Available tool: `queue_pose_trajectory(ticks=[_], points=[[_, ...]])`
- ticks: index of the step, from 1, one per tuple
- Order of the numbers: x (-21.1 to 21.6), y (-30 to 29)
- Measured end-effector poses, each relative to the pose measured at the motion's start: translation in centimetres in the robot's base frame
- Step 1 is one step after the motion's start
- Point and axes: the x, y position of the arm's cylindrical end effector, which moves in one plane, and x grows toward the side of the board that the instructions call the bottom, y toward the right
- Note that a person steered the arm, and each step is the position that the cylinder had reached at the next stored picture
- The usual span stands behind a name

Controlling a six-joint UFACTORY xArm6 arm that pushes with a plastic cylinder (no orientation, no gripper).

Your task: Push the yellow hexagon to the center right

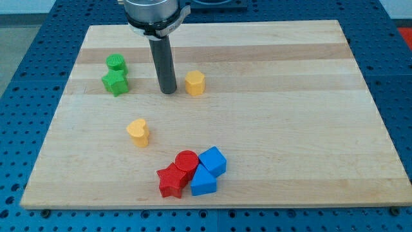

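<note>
Tip [168,91]: bare rod end, no fingers to open or close; just beside the yellow hexagon, at its 9 o'clock.
Yellow hexagon [195,83]: upper middle of the wooden board [309,129].
Yellow heart [138,132]: at 7 o'clock from the tip, well apart.
Green blocks [116,76]: at 9 o'clock from the tip.
Red and blue blocks [193,171]: clustered at the board's 6 o'clock.

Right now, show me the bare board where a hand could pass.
Bare: the view's whole right half, from the yellow hexagon to the board's right edge. Crowded: my tip just left of the hexagon, and the red-blue cluster at bottom centre.
</note>
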Motion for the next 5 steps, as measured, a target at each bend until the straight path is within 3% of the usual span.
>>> queue_pose_trajectory(ticks=[1, 4, 5], points=[[0.0, 0.5], [-0.1, 11.7], [-0.1, 10.7]])
